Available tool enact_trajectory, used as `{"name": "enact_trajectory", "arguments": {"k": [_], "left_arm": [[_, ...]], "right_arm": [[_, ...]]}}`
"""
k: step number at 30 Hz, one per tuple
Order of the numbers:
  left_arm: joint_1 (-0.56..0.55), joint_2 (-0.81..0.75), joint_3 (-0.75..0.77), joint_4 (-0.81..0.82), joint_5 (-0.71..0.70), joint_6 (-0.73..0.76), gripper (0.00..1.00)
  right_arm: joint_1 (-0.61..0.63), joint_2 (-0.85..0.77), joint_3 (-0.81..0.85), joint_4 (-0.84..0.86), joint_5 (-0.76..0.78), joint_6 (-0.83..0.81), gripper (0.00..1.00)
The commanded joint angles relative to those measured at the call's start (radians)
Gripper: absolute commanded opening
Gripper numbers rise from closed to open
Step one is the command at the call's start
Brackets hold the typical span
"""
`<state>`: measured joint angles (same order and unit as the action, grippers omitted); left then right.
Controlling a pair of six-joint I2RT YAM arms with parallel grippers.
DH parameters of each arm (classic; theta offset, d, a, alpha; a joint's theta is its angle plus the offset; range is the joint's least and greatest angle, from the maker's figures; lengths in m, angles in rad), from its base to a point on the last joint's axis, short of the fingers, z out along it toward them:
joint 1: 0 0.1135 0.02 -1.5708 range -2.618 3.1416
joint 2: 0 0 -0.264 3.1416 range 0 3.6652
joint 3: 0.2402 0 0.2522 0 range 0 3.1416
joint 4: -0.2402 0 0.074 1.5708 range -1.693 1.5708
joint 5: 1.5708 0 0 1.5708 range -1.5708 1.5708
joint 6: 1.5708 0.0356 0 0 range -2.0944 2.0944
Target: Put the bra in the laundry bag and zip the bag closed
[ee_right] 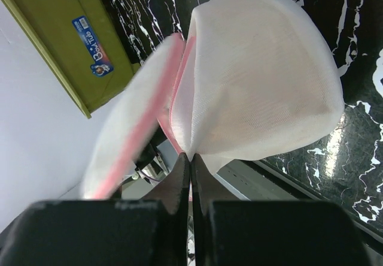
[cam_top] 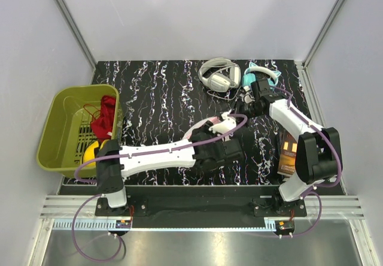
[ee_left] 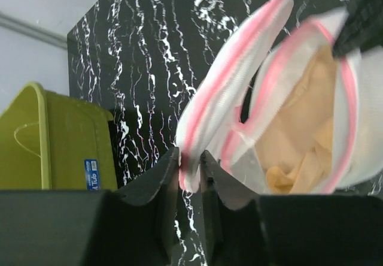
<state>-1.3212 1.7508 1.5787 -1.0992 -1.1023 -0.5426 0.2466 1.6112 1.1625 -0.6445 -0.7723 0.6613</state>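
The bra (ee_left: 299, 128) is lying inside the laundry bag (ee_left: 236, 80), whose pink-trimmed mouth is gaping lengthwise between the hands. The right hand (ee_right: 190, 165) is pinching one end seam shut-tight. At the opposite end the left hand (ee_left: 190, 173), narrowly parted, is straddling the rim; whether it is gripping, I cannot tell.

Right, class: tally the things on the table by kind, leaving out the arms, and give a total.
Headphones: 2 (white pair, teal pair)
Garments: 2 (bra, red garment)
Bag: 1
Basket: 1
Book, or a flat box: 1
Yellow item, unclear what: 1
Total: 8
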Motion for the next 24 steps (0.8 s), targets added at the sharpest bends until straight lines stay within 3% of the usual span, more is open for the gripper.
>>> {"name": "enact_trajectory", "arguments": {"k": [1, 3, 7, 8, 12, 13, 16, 17, 18, 19, 20, 22, 24], "left_arm": [[-0.033, -0.022, -0.058, 0.106, 0.077, 0.065, 0.27], [-0.039, -0.052, -0.116, 0.252, 0.200, 0.170, 0.28], [-0.046, -0.154, -0.186, 0.398, 0.537, 0.207, 0.30], [-0.047, -0.174, -0.203, 0.451, 0.586, 0.222, 0.43], [-0.026, -0.258, -0.237, 0.476, 0.685, 0.222, 0.68], [-0.012, -0.284, -0.233, 0.475, 0.750, 0.219, 0.71], [0.075, -0.338, -0.221, 0.473, 0.920, 0.181, 0.74], [0.152, -0.352, -0.223, 0.495, 0.987, 0.149, 0.75], [0.199, -0.373, -0.241, 0.512, 1.065, 0.127, 0.83], [0.252, -0.378, -0.256, 0.531, 1.240, 0.101, 0.87], [0.361, -0.376, -0.282, 0.570, 1.327, 0.055, 0.89], [0.453, -0.356, -0.311, 0.605, 1.495, 0.021, 0.92], [0.571, -0.286, -0.338, 0.621, 1.579, -0.017, 0.92]], "right_arm": [[-0.015, -0.048, -0.006, 0.035, -0.042, 0.017, 0.00], [-0.018, -0.048, -0.018, 0.034, -0.041, 0.009, 0.00], [-0.020, -0.051, -0.046, 0.040, -0.044, -0.006, 0.00], [-0.020, -0.051, -0.052, 0.040, -0.045, -0.017, 0.00], [-0.023, -0.054, -0.070, 0.037, -0.053, -0.040, 0.00], [-0.023, -0.057, -0.078, 0.037, -0.055, -0.045, 0.00], [-0.021, -0.063, -0.112, 0.037, -0.061, -0.065, 0.00], [-0.021, -0.066, -0.127, 0.034, -0.058, -0.081, 0.00], [-0.023, -0.071, -0.133, 0.031, -0.052, -0.089, 0.00], [-0.024, -0.076, -0.142, 0.028, -0.042, -0.098, 0.00], [-0.023, -0.080, -0.153, 0.026, -0.024, -0.104, 0.01], [-0.023, -0.092, -0.156, 0.016, -0.004, -0.124, 0.02], [-0.023, -0.106, -0.158, -0.001, 0.021, -0.134, 0.04]]}}
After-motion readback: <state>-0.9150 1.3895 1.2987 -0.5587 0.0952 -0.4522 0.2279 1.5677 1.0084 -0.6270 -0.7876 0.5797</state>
